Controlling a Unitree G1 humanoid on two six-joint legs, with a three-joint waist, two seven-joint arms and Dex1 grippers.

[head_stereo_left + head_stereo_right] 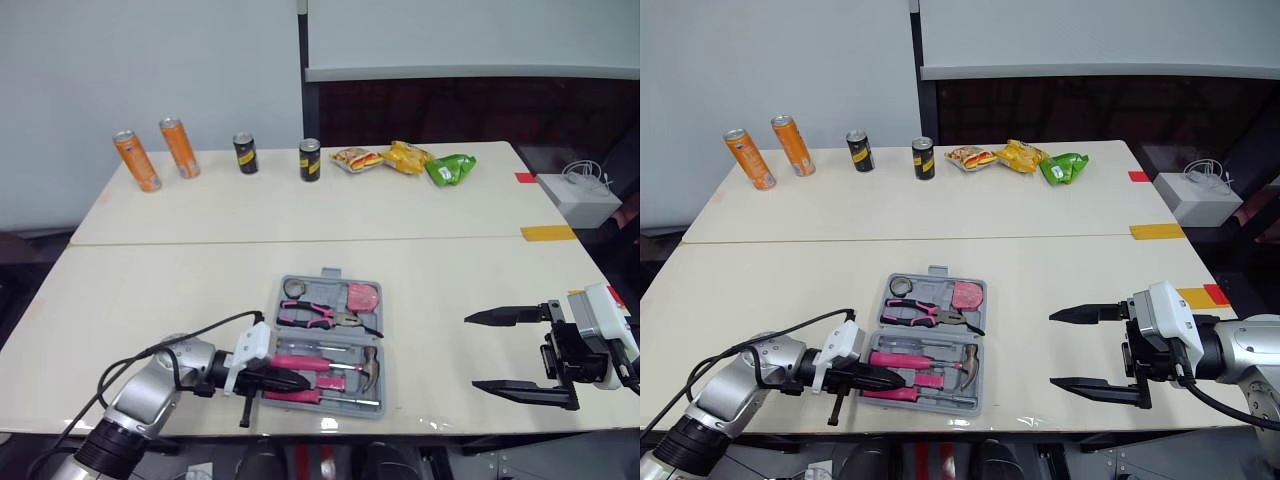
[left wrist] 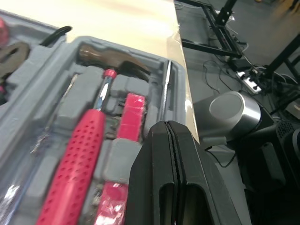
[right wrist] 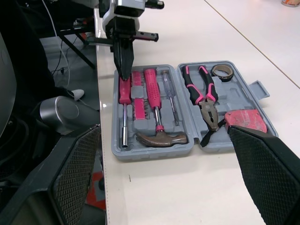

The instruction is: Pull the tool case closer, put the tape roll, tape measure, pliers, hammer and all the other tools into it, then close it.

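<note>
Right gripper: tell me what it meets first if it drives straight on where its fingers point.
Likely the open tool case, at the side holding the hammer; bare table lies between. The right gripper sits at unclear height, so it could skim over the rim.

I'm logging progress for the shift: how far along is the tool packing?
Done: the case sits near the front edge of the table, holding the tape roll, tape measure, pliers and hammer. In hand: the left gripper, shut, has its tip at a pink driver in the case; the right gripper hangs open and empty beside it. Left: the case lies open, so closing remains.
</note>
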